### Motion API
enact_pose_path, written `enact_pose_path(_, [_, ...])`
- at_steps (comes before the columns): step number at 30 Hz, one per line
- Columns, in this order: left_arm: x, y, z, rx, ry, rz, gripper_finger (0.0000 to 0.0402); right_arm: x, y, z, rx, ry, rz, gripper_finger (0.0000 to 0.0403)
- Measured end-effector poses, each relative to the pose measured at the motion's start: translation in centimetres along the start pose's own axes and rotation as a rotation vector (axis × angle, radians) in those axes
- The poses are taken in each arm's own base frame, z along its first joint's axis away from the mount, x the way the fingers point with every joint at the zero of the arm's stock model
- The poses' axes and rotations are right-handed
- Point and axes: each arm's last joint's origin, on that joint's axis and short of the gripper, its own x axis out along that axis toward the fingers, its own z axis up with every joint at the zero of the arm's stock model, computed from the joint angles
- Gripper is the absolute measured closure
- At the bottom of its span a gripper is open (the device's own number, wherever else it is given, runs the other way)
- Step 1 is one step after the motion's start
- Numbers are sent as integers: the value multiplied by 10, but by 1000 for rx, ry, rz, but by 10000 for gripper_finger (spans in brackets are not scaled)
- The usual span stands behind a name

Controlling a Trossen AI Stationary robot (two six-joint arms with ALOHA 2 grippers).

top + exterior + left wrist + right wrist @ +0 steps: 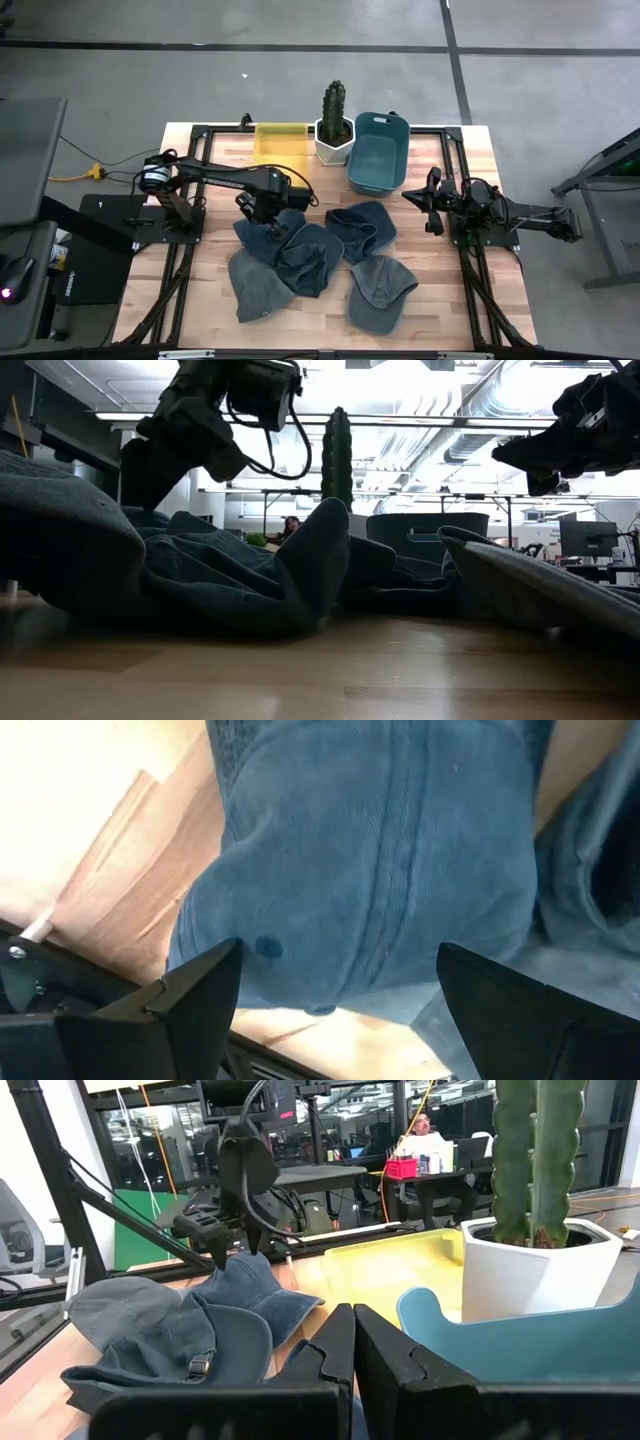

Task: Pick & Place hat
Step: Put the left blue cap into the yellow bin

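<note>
The left gripper [258, 207] stands spread wide over the far-left edge of the hat pile, its two dark fingers [190, 995] straddling the crown of a blue-grey corduroy cap [380, 870] without yet pinching it. In the left wrist view the cap's seams and a small eyelet sit right between the jaws, with bare wood of the table [200, 300] showing beside it. So the step in hand reads as the reach for a grasp: lined up, not yet closed.

That cap [262, 228] is the far-left one of several. Just right of it lie a dark folded cap [310, 258] and another cap [362, 228]; nearer are a grey cap [255, 285] and a cap with its brim toward the near edge [380, 292].

Beyond the pile, on the far side, stand a teal bin [378, 150], a potted cactus [336, 122] and a yellow tray [282, 140].

The right gripper [432, 205] waits clenched at the right side of the table, holding nothing.

Next, I judge, the left gripper should settle a little lower, close on the crown's fabric alone so no neighbouring cap is dragged along, then lift and carry it toward the bin, the likely drop place.
</note>
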Motion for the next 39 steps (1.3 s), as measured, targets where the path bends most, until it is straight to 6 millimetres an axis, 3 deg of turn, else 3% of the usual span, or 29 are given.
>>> enact_pose_path(12, [15, -3, 10, 17, 12, 60, 88, 0, 0, 0, 0, -2, 0, 402])
enact_pose_path(16, [17, -5, 12, 22, 20, 52, 107, 0, 0, 0, 0, -1, 1, 402])
enact_pose_path(39, [17, -6, 11, 21, 59, 11, 394, 0, 0, 0, 0, -2, 1, 402])
